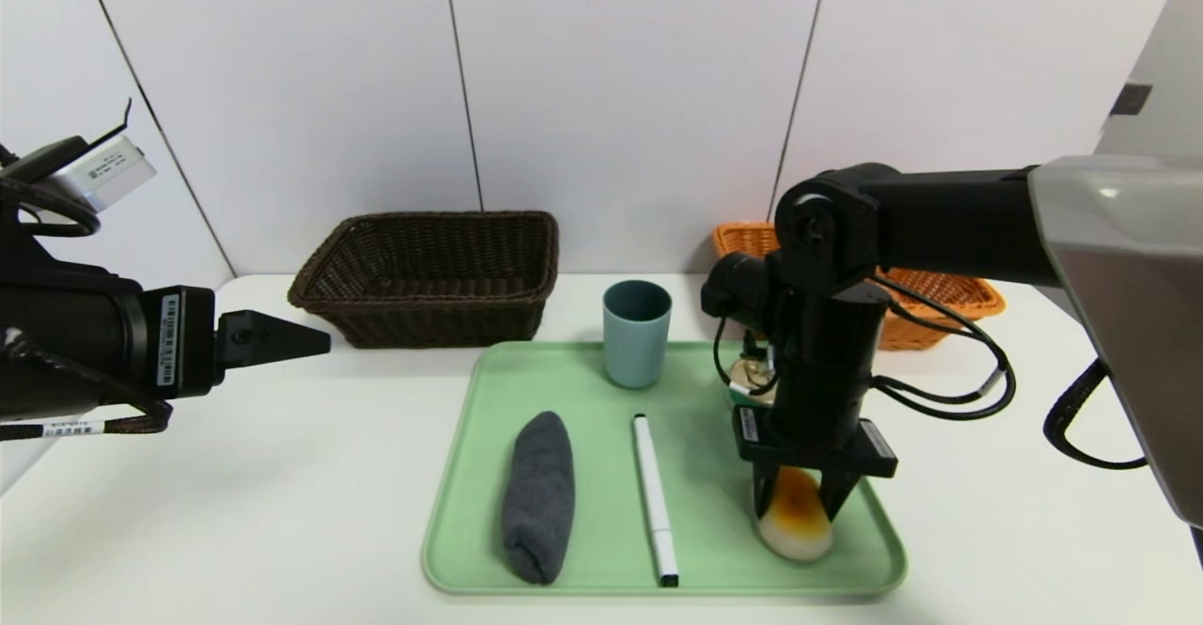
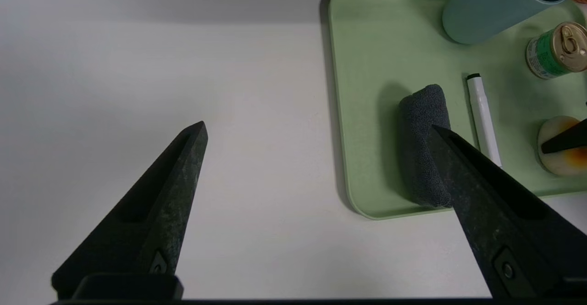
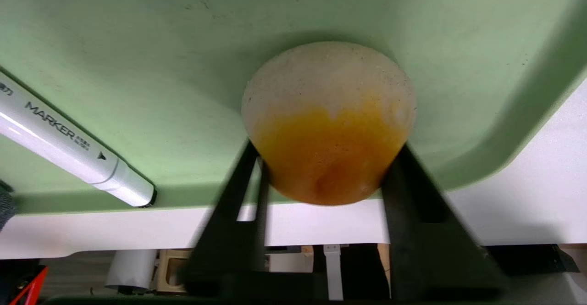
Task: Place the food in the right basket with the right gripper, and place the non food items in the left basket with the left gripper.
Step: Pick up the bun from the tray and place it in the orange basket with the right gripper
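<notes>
Waiting at the far left above the desk (image 1: 282, 531), the left tool (image 2: 317, 124) has its 2 fingers spread, with nothing between them. The dark basket (image 1: 442, 324) stands behind, off the tray (image 1: 484, 381). On the tray, the cloth (image 1: 539, 503) looks soft and light; a pinch across its narrow middle should gather it without slipping. The cup (image 1: 636, 334) is upright, seemingly thin-walled and light, so its sides want a gentle squeeze. The marker (image 1: 653, 493) is stiff, smooth and slim; it could roll, so grip it squarely across mid-barrel.

Behind the right arm, the can (image 2: 548, 55) should be rigid and the heaviest of the lot, best clasped round its body. Near the tray's front right corner lies the bun (image 1: 797, 517), pale with an orange patch. The right tool (image 3: 328, 144) is pinching it, 1 finger on each side. It looks light; whether it is soft or firm I can't tell. Its rounded flanks could squirt out if the hold is too shallow, so take it at the widest part, lightly. The orange basket (image 1: 949, 296), its destination, stands farther back on the right.
</notes>
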Robot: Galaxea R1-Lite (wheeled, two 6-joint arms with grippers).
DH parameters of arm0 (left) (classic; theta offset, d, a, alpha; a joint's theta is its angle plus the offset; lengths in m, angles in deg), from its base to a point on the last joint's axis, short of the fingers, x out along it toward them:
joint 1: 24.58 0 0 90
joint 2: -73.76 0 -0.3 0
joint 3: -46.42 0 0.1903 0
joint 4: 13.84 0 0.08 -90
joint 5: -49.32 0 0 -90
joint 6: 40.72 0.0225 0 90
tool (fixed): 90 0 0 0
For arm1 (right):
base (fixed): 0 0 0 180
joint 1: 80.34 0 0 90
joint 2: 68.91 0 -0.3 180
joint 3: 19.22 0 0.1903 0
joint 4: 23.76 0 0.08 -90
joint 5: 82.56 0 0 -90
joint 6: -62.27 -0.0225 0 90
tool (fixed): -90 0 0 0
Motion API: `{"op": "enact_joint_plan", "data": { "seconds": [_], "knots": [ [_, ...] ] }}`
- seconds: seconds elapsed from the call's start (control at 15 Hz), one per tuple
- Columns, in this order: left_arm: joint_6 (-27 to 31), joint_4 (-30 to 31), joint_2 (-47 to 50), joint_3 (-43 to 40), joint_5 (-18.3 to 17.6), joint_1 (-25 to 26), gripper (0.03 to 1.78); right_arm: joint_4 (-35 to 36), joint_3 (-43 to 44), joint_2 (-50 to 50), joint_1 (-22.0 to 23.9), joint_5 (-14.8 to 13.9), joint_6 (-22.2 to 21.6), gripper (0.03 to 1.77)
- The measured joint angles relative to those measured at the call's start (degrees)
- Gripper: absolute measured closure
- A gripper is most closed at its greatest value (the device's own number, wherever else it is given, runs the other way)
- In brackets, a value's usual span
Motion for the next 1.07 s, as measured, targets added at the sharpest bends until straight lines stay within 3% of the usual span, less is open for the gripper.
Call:
{"op": "enact_joint_plan", "data": {
  "seconds": [0.07,0.13,0.53,0.73,1.07],
  "knots": [
    [0.0,0.0,0.1,0.0,0.0,0.0,0.12,-0.4,-0.1,-0.3,-0.1,0.1,0.0,1.67],
    [0.0,0.0,0.1,0.0,0.0,0.0,0.12,-0.8,0.0,-1.0,-0.3,0.1,0.2,1.73],
    [0.1,0.0,0.2,0.0,0.8,0.1,0.12,0.9,1.5,-12.3,-1.1,-0.5,4.3,1.73],
    [0.1,0.0,-0.2,0.0,0.7,0.0,0.12,14.1,1.7,-19.8,1.2,-1.3,5.0,1.73],
    [0.2,0.1,-0.9,0.2,0.8,0.0,0.12,37.5,1.8,-22.9,12.7,-2.4,5.2,1.73]
  ]
}}
